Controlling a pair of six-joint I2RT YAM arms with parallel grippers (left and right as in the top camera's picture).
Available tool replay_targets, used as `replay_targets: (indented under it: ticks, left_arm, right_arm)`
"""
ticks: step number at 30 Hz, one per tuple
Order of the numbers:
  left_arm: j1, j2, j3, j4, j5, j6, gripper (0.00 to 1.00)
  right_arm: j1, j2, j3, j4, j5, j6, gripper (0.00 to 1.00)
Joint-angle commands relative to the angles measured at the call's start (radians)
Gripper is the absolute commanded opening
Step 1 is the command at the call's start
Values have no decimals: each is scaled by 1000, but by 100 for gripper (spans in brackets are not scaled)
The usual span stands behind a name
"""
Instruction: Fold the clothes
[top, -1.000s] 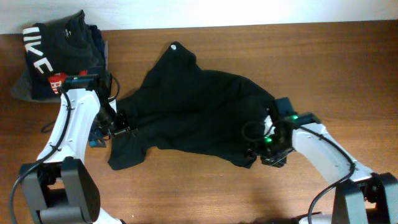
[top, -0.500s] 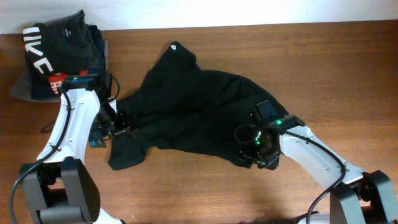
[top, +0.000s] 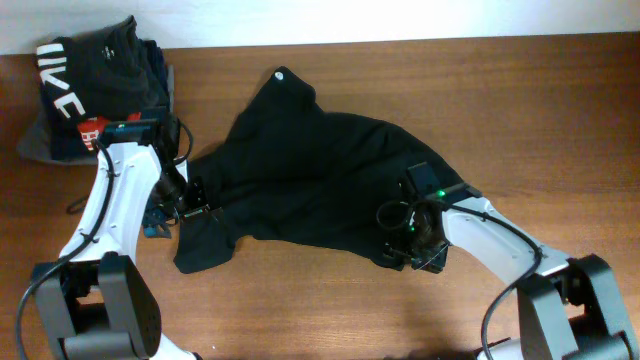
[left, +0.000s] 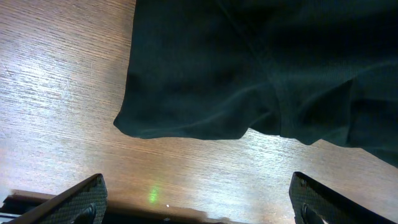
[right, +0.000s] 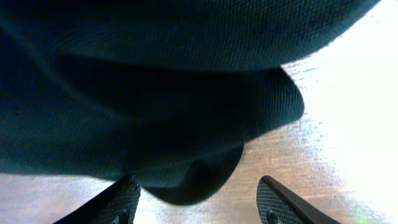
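Leftward over the last second, the right gripper (right: 199, 200) has slid in to the 4 o'clock hem of the clothes (right: 155, 112). Its jaws stand apart, with a rounded lobe of cloth sagging between them, unclamped. To grip well, I judge it should push deeper and catch both layers before closing. At 9 o'clock the left gripper (left: 199, 205) hangs wide apart over bare wood beside a sleeve end. Crumpled, matte black and fine-knit, the clothes sprawl across the middle of the grainy brown table (top: 560, 110).

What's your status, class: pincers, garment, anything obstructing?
Left pincer open, empty, at left edge of large black soft-fabric garment. Right pincer open at its right hem. Garment crumpled, unfolded. Nothing in the way.
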Motion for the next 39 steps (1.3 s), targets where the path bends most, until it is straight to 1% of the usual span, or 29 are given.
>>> replay_targets:
  ticks: [1,9,11,12,15,16,19,20,26,28,34,39]
  left_arm:
    - [2,7,-7,-4,11,12,94]
    - [2,7,-7,-4,11,12,93]
    - [2,7,-7,-4,11,12,94]
    - [2,7,-7,-4,11,12,93]
    - [2,7,-7,-4,11,12,94]
    - [2,7,-7,-4,11,12,94]
    - [2,7,-7,-4,11,12,94]
    - [2,7,-7,-4,11,12,94]
    - [2,7,-7,-4,11,12,94]
    - [2,7,-7,-4,11,12,94]
    - [2,7,-7,-4,11,12,94]
    - [2,7,-7,-4,11,12,94]
  right_arm:
    - [6,27,-5,6,24,13,65]
    - [6,55,-9,29,36,13,64]
    - [7,65,-10,34,36,13,59]
    - [7,69,-10,35,35,13,54]
    - [6,74,-10,37,36,13,43]
    - [6,74,-10,37,36,13,41]
    - [6,74,-16,39,36,20,40]
    - [7,74,-22,43,36,20,38]
    - [6,74,-70,71,37,45,16]
    - [6,74,-70,70,43,46,5]
    - [-27,74,-60,68,104,45,4]
    - [-164,74,-4,41,116,-21,4]
